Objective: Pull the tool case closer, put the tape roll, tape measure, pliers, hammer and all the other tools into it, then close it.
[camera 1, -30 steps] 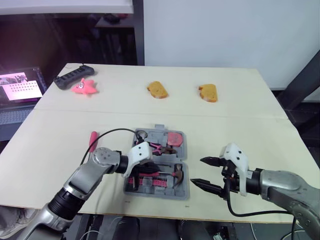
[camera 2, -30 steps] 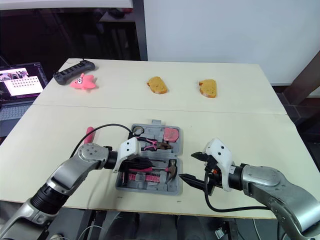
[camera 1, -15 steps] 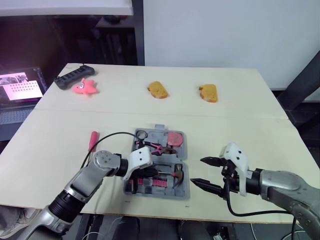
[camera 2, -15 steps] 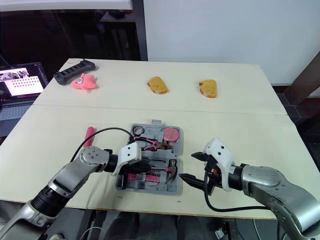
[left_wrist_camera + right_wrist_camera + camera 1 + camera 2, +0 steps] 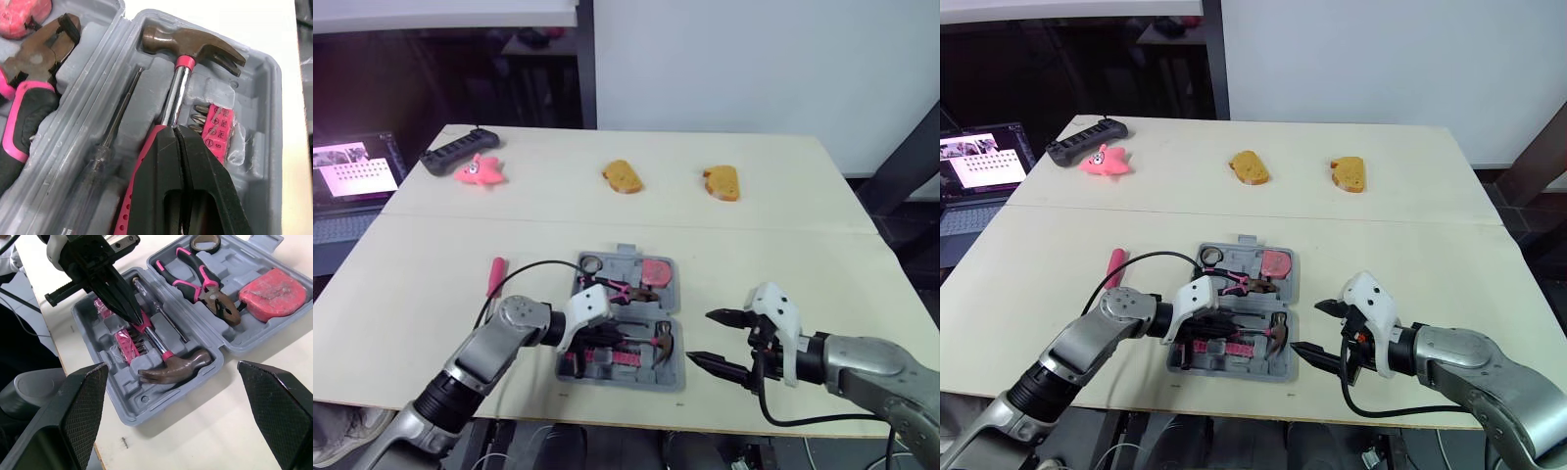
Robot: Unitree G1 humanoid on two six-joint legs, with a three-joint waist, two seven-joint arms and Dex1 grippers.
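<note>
The pink plastic bit holder (image 5: 218,131), seated in the open grey plastic tool case (image 5: 266,93), bears small moulded marks: letters that look like PH and a circled cross. Its other marks are too small to read.

Our left arm (image 5: 494,343) and right arm (image 5: 876,364) are built of rounded silver-grey metal segments, and the left one gives way to a black ribbed sleeve farther back. Each wrist carries a white moulded shell (image 5: 587,305), angular like a small hood. The left gripper (image 5: 174,131) has two glossy black fingers tapering to a point (with a slot cut near their base). The right gripper (image 5: 700,336) has the same pointed black fingers, and their pads (image 5: 73,416) bear a fine cross-hatched pattern. A thin black cable (image 5: 536,260) arcs over our left forearm, and a second cable (image 5: 803,422) seems to loop beneath the right wrist.
</note>
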